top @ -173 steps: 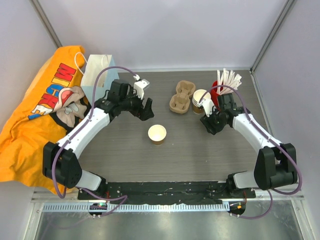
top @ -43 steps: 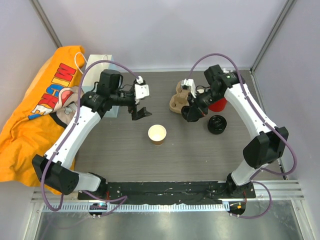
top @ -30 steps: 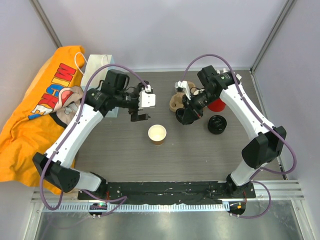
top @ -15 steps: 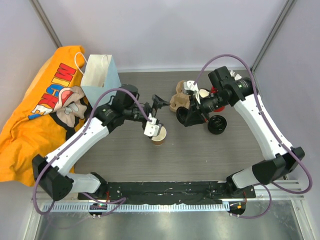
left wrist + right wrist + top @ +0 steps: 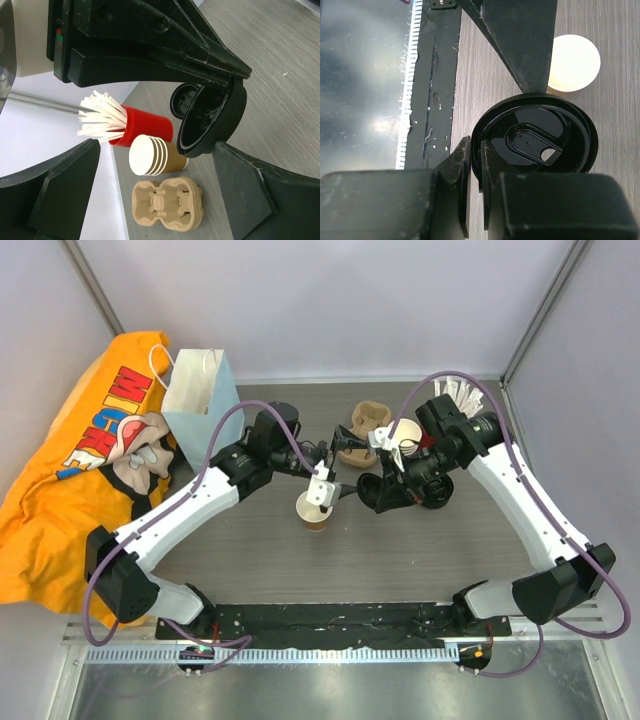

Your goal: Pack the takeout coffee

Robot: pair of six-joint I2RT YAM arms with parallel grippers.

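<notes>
The takeout coffee cup (image 5: 313,510) stands lidless in the middle of the table: brown kraft, white inside. It also shows in the right wrist view (image 5: 572,62). My right gripper (image 5: 374,490) (image 5: 476,150) is shut on the rim of a round black lid (image 5: 535,132) (image 5: 210,122). It holds the lid on edge in the air, just right of the cup. My left gripper (image 5: 340,475) (image 5: 155,150) is open and empty. It hovers over the cup's right side and faces the lid, and the cup is hidden from its wrist view.
A stack of lidless brown cups (image 5: 400,435) (image 5: 152,156) and a pulp cup carrier (image 5: 360,430) (image 5: 167,205) sit at the back. A red cup of white stirrers (image 5: 145,127), loose black lids (image 5: 182,100), a pale blue paper bag (image 5: 200,395) and orange cloth (image 5: 80,460) surround them.
My right gripper has carried the black lid from the back right towards the cup. My left gripper has risen and moved rightwards to just beside the cup.
</notes>
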